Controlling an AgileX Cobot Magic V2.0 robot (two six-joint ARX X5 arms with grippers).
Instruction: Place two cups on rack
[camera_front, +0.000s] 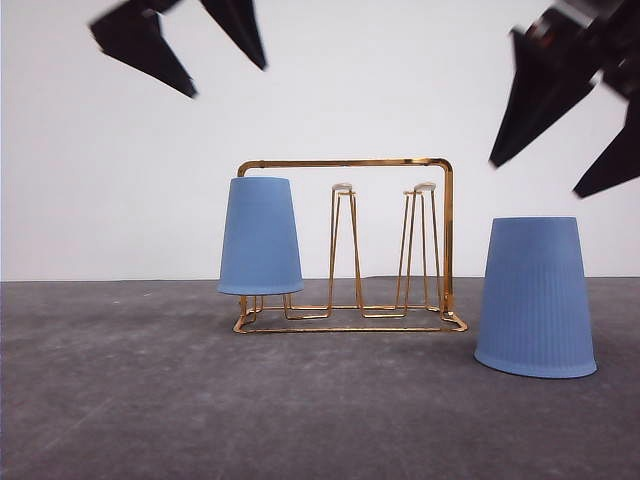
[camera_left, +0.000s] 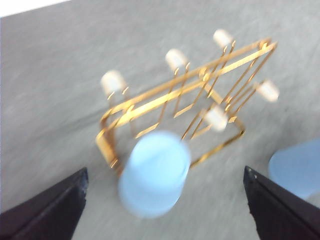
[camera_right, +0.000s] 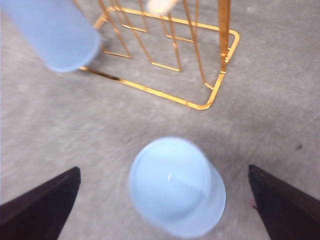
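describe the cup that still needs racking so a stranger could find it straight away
Start at the gold wire rack in the middle of the grey table. Right of it, upside down on the tabletop, stands a light-blue ribbed plastic tumbler. Its twin hangs inverted on the rack's left prong, clear of the table.

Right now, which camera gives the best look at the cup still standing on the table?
The front view: the cup on the table stands sharp, upside down, right of the rack. The right wrist view shows its base from above, blurred. The left wrist view catches an edge.
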